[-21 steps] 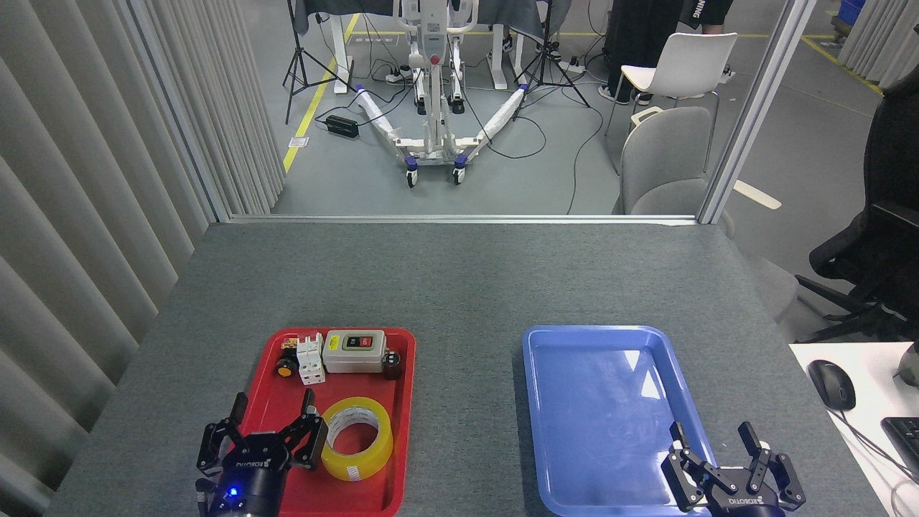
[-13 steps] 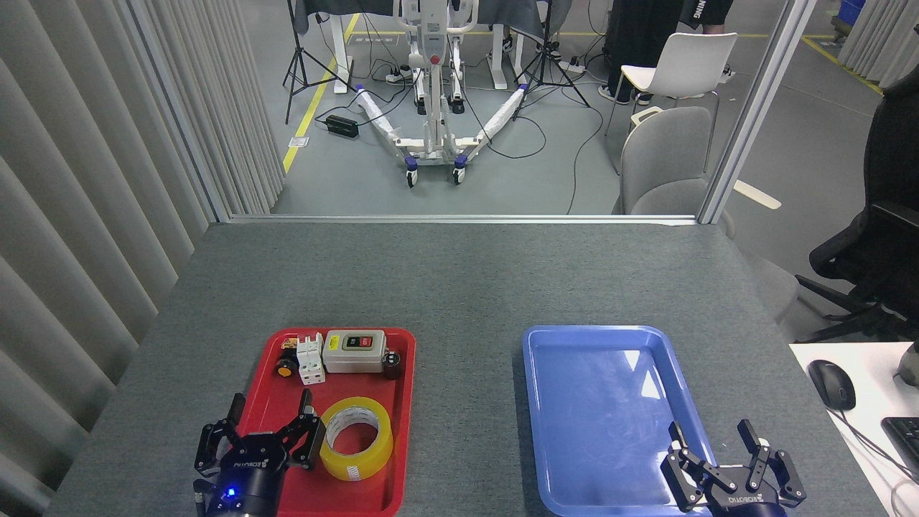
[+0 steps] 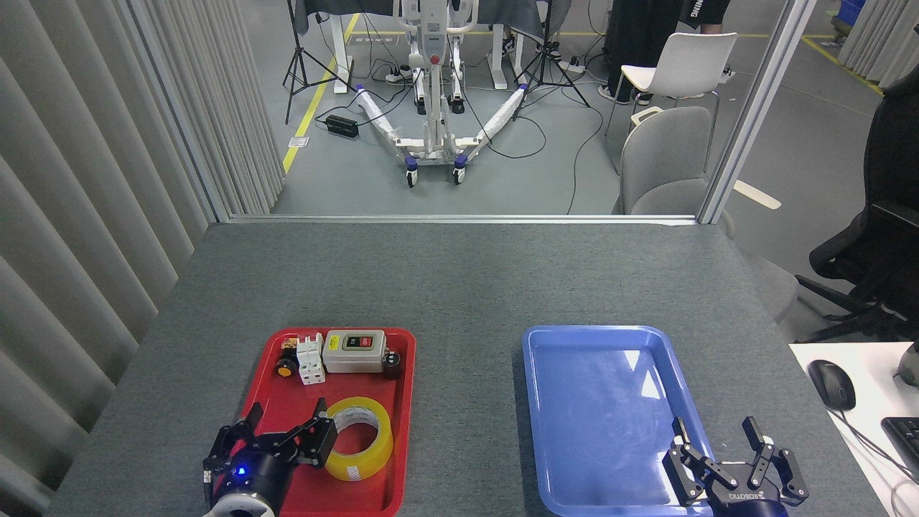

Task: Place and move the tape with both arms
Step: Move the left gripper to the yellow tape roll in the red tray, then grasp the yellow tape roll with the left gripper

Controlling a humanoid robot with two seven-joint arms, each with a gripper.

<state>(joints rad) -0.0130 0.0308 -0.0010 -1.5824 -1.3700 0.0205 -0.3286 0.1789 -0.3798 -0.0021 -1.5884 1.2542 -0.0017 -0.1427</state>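
Fingers spread, the left hand (image 3: 286, 422) sits low over the near end of the red tray (image 3: 402, 459), its claws apart and gripping nothing. A blue light glows on its black body. One finger (image 3: 319, 431) shows right at the left edge of the tape (image 3: 373, 449); whether it actually touches, I can't say from here. The other finger stands off to the left, over the tray's left edge.

The tape lies flat on its side in the tray, just to the right of that hand, hole facing up, its yellow wall showing all round and the white core inside. It is not between the fingers; the whole ring sits outside the hand's opening, on its right.

Beyond the hand, at the tray's far end, a row of small electrical parts lines up: a grey switch box (image 3: 353, 351) with a red-and-black face, a white breaker (image 3: 310, 355) to its left, a yellow-capped button (image 3: 285, 370) further left, and a small dark cylinder (image 3: 392, 365) to the right of the box. All of these stand well clear of the tape.

Far off to the right across the grey desk (image 3: 459, 280), the right hand (image 3: 716, 436) hovers at the near right corner of the blue tray (image 3: 535, 431), claws also parted and holding nothing. It is well apart from the tape, with bare desk between the two trays.
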